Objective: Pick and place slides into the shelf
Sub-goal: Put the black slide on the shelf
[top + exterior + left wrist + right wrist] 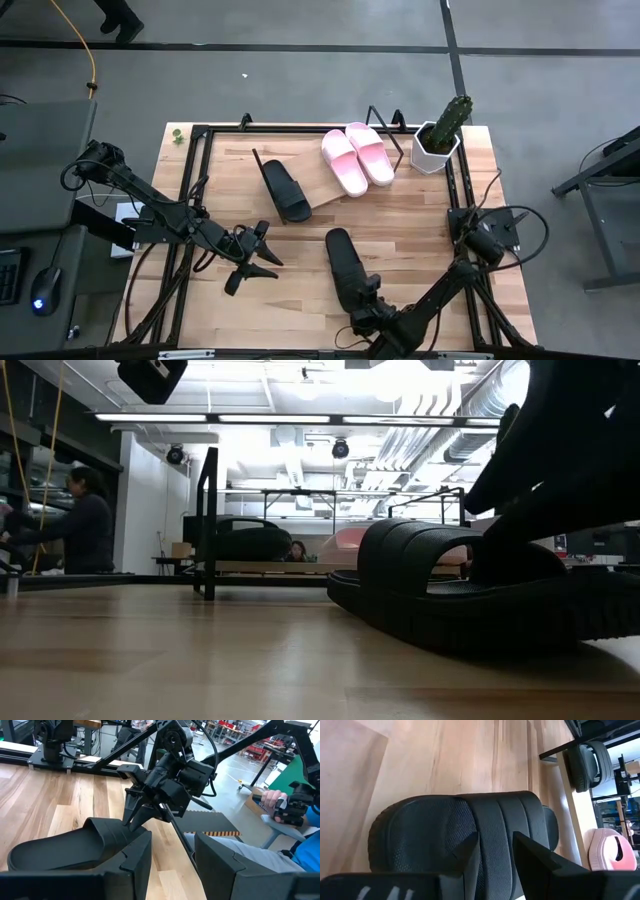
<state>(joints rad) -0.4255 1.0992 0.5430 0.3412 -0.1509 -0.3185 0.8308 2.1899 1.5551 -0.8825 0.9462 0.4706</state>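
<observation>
— What could go wrong here?

— The shelf (318, 186) is the big one. It lies well ahead of the right gripper's (366, 298) fingers, and it's slanted and crowded: two pink slides (357, 157) fill one end and a second black one (285, 190) sits toward the other. The only gap is between them. I'd say a crooked set-down could knock a neighbour or slide back off the slope.

— And the slide it's after?

— The black slide (342, 258) lies flat on the table, heel pointing away from those fingers. They're still part open around the rear edge of its strap, one finger down on the footbed side. That'd be a thin bite at one end of a long, floppy shoe. When it's lifted, I'd expect the heel to droop and swing, or the strap to pull out of the pinch.

— How's that arm sitting?

— It's reaching in low from the near edge, wrist tipped down over the toe, fingers aimed along the shoe.

— The other arm?

— The left gripper (256, 263) is held well up beside the slide, fingers open and empty, pointing at it. The slide is near their tips but not between them. It's close enough to clip a swinging shoe, I reckon.
</observation>
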